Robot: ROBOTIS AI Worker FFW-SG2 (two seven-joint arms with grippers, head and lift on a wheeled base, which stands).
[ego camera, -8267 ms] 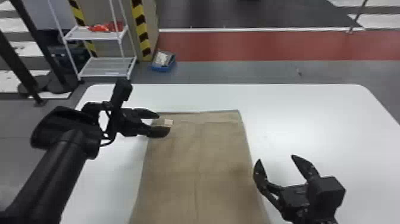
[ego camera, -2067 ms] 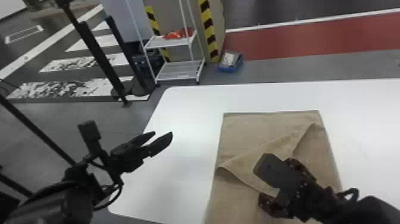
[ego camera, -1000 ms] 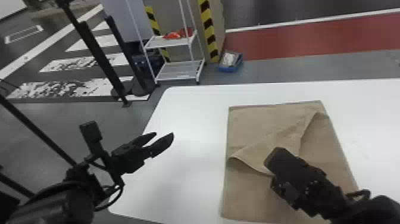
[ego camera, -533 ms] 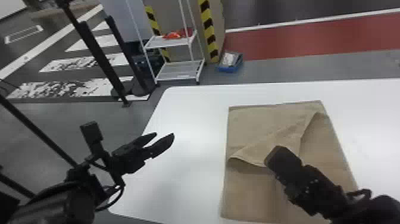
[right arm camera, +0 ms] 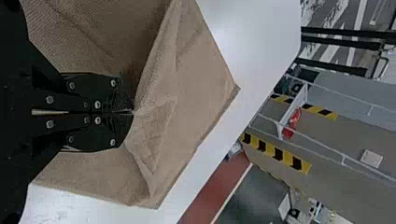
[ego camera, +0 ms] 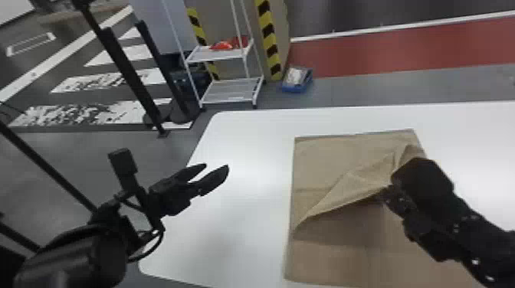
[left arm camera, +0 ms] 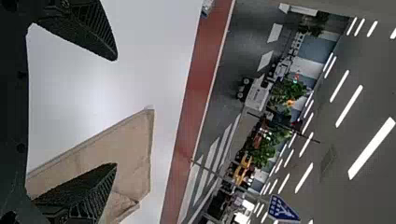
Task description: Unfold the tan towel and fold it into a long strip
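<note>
Head view, read left to right. Found left hand (ego camera: 217, 166) open, fingers a little apart, pointing toward the tan towel (ego camera: 329, 153). Beyond left hand, out past the white surface (ego camera: 233, 199), logged a white rack (ego camera: 230, 90) with a red item (ego camera: 222, 45) on its upper shelf; to the right of it, a blue bin (ego camera: 297, 79) on the floor. To the right of left hand, well apart, noted the tan towel on the surface, partly folded over. Over the towel's right part, located right hand (ego camera: 398, 201), at the end of a raised diagonal flap.

Left wrist view: added a rumpled towel corner past one finger, plus plants (left arm camera: 287, 91) and a triangular sign (left arm camera: 282, 209) far off in front of left hand. Right wrist view: settled state of right hand (right arm camera: 132, 112) as closed, fingertips pinching the flap's edge, with creases fanning out from the tips.

Against frame 0.5 s earlier: recorded right hand shifted rightward and farther out across the towel, flap lifted along with it. Left hand nearly unchanged. Towel's far corners unchanged.
</note>
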